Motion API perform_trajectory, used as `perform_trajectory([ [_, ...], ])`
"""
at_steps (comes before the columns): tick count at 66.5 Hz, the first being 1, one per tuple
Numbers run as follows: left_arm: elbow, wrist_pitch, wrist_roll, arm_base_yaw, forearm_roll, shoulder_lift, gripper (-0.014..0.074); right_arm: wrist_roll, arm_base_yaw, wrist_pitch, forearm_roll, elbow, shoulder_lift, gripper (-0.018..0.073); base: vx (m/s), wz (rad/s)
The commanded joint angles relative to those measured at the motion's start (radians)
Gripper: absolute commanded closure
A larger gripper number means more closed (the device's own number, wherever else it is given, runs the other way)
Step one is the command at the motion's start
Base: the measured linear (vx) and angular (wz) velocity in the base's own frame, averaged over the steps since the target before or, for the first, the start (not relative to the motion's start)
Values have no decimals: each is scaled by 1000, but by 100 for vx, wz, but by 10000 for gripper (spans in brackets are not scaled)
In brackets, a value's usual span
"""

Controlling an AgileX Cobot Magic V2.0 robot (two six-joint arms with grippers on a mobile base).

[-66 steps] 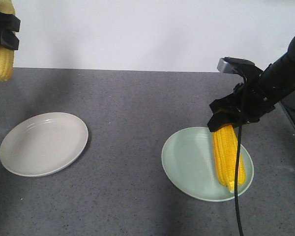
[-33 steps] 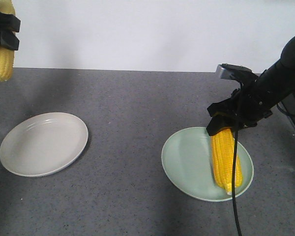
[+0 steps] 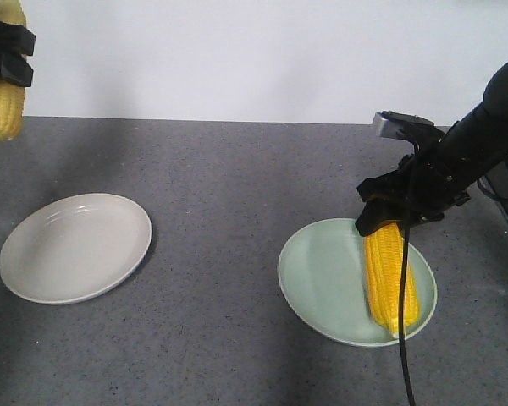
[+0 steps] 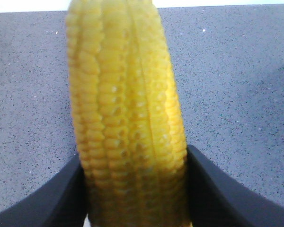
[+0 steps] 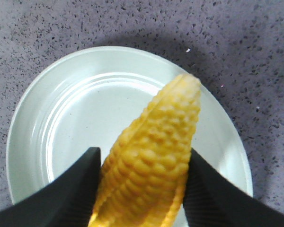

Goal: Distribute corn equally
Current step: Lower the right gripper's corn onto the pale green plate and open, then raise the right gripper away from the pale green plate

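Note:
One corn cob (image 3: 0, 97) hangs upright at the far upper left, well above the table, with my left gripper (image 3: 3, 52) shut on it. In the left wrist view this corn (image 4: 128, 109) fills the gap between both black fingers (image 4: 61, 198). My right gripper (image 3: 396, 218) is opening around the thick end of a second corn cob (image 3: 390, 279). That cob slopes down over the right side of the pale green plate (image 3: 322, 279). In the right wrist view its tip (image 5: 187, 85) points over the green plate (image 5: 75, 118). Whether the tip touches the plate I cannot tell.
A white plate (image 3: 74, 247) with nothing on it sits on the grey speckled table at the left, below and right of the left gripper. A black cable (image 3: 404, 338) hangs from the right arm across the green plate's front rim. A white wall stands behind the table.
The right gripper has shifted slightly down with its cob. The left gripper and its cob have stayed still.

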Motion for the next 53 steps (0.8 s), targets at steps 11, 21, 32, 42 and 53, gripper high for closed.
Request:
perform_trajectory([
  [11,-24,-46,-2,0,-16,-42,559,19,1,8,-6,-23,-46,22,0,0],
  [21,-24,-46,-2,0,-16,-42,559,21,0,-4,-14,-24,-56,-11,0,0],
  [32,-24,-46,-2,0,-16,-42,559,31,-5,-54,-48,-24,-126,-10,0,0],
  [42,-24,-46,-2,0,-16,-42,559,56,-31,-72,-82,-24,-225,-10,0,0],
  [53,-24,-37,-2,0,-16,-42,559,82,-76,-64,-111,-23,-347,-9,0,0],
])
